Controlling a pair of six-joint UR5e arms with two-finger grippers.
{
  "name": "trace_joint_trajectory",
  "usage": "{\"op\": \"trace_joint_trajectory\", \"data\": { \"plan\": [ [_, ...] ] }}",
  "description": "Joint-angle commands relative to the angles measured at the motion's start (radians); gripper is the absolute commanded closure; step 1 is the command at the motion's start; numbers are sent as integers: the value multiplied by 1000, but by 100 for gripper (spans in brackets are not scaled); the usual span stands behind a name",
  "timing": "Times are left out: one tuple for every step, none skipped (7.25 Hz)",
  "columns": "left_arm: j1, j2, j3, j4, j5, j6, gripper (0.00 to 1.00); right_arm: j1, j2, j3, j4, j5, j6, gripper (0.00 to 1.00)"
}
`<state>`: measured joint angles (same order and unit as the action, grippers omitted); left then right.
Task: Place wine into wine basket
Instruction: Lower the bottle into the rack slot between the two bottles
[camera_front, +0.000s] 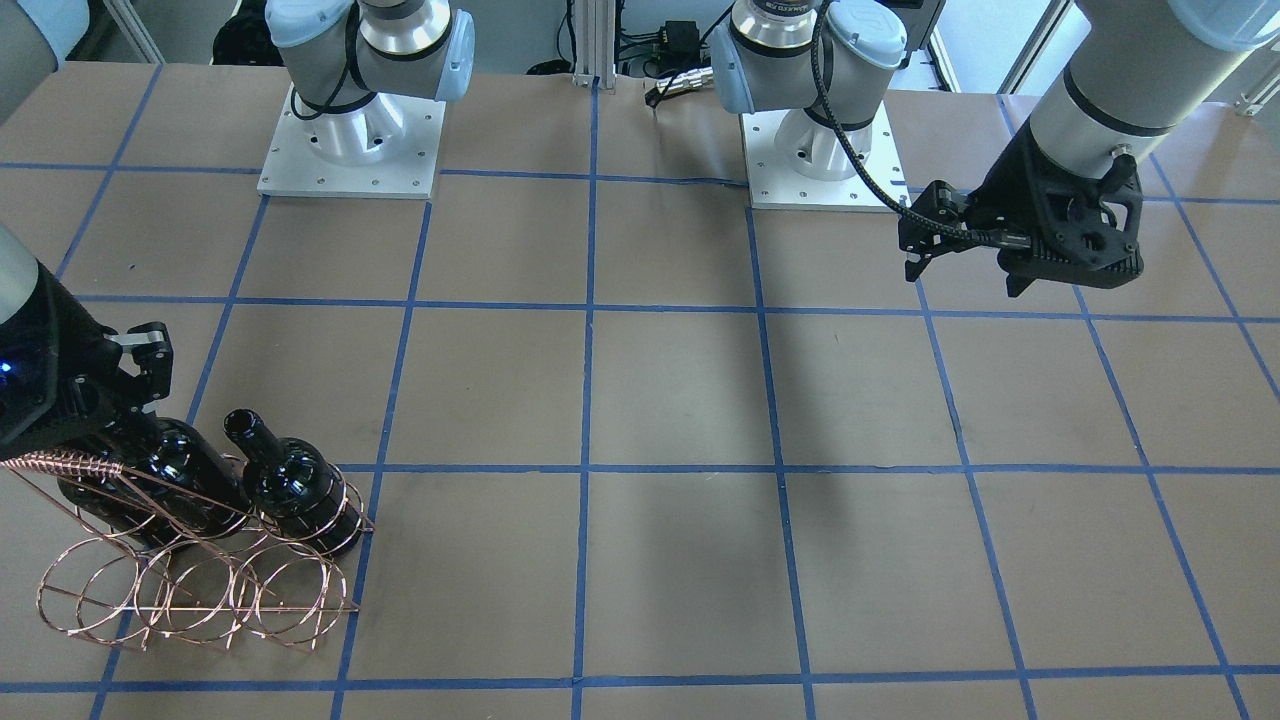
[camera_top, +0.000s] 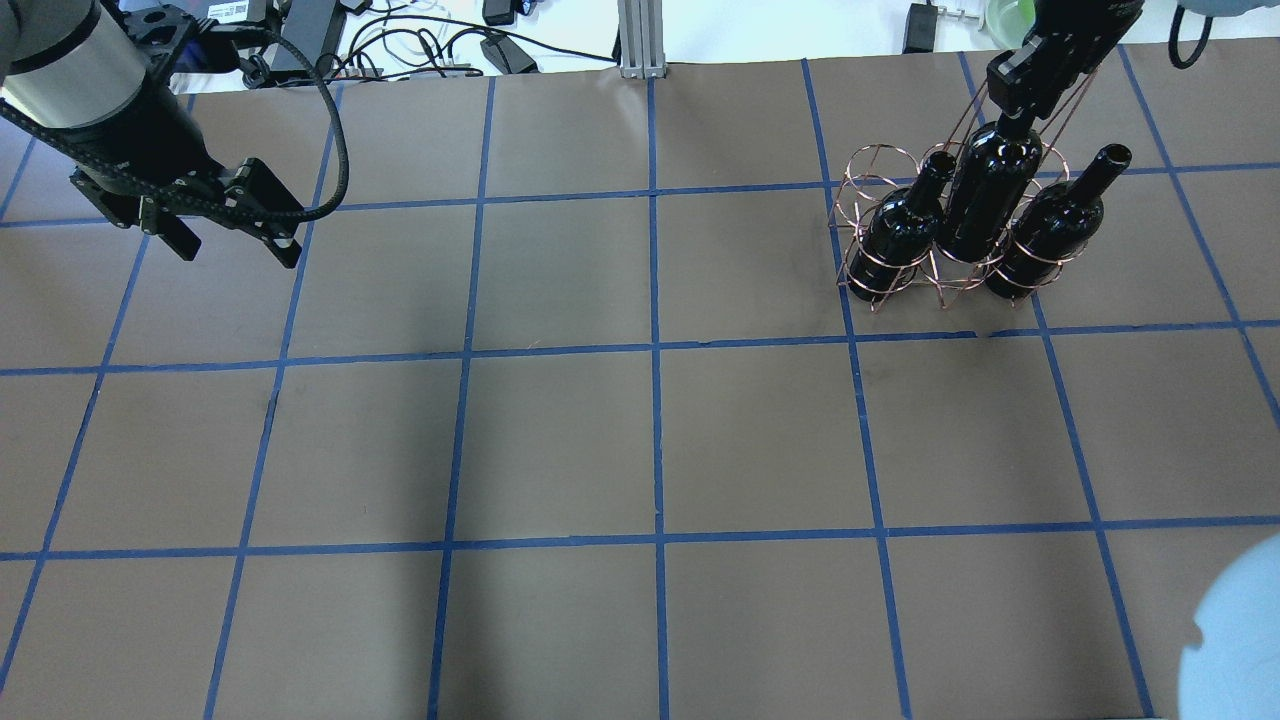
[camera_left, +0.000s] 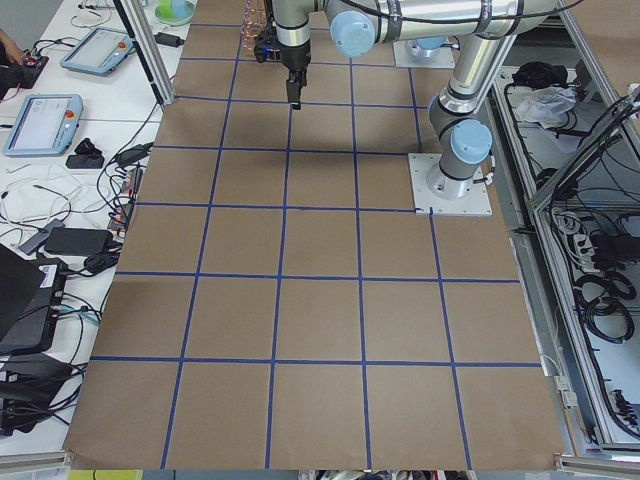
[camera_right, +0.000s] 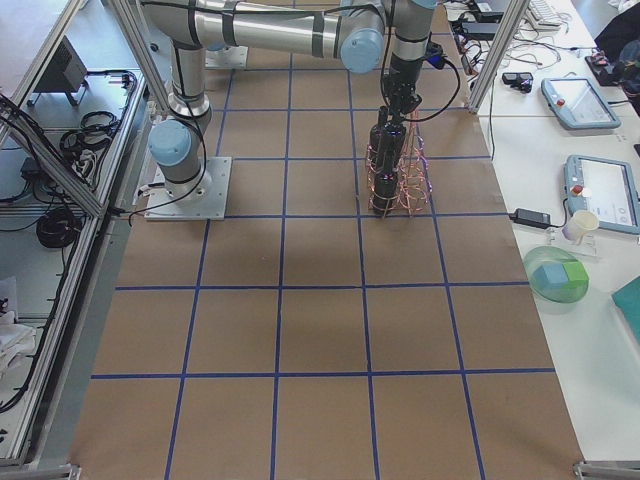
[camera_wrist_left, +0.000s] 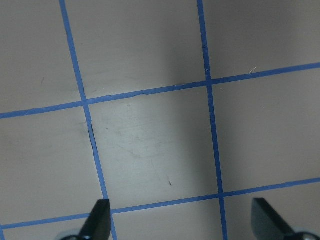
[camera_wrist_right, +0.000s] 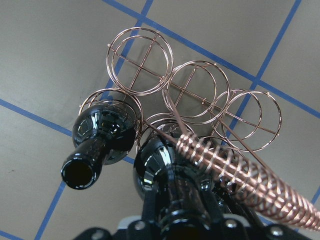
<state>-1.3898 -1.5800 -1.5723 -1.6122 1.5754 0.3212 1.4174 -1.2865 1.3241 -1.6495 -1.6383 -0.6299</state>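
The copper wire wine basket (camera_top: 868, 170) stands at the far right with three near-black bottles in its rings. My right gripper (camera_top: 1013, 118) is shut on the neck of the middle wine bottle (camera_top: 988, 200), which lies tilted in the upper row. In the right wrist view the gripper (camera_wrist_right: 172, 220) holds that bottle (camera_wrist_right: 157, 167) under the twisted handle (camera_wrist_right: 240, 177), next to a second bottle (camera_wrist_right: 102, 132). In the front view the gripper (camera_front: 135, 395) grips the bottle (camera_front: 180, 465). My left gripper (camera_top: 235, 250) is open and empty, above bare table (camera_wrist_left: 182, 220).
A third bottle (camera_top: 1050, 225) sits in the basket's right ring. Several front rings (camera_front: 190, 600) of the basket are empty. The arm bases (camera_front: 350, 150) stand at the robot's side of the table. Cables and devices lie beyond the far table edge (camera_top: 450, 45).
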Motion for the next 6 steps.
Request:
{"op": "trace_joint_trajectory", "data": {
  "plan": [
    [-2, 0, 0, 0, 0, -1, 0, 0, 3, 6, -3, 0, -2, 100],
    [-2, 0, -3, 2, 0, -1, 0, 0, 7, 18, -3, 0, -2, 100],
    [-2, 0, -5, 2, 0, -1, 0, 0, 7, 33, -21, 0, 1, 100],
    [-2, 0, -5, 2, 0, -1, 0, 0, 7, 47, -42, 0, 1, 100],
    [-2, 0, -5, 0, 0, -1, 0, 0, 7, 58, -50, 0, 3, 100],
    [-2, 0, -5, 2, 0, 1, 0, 0, 7, 60, -53, 1, 3, 100]
  ]
}}
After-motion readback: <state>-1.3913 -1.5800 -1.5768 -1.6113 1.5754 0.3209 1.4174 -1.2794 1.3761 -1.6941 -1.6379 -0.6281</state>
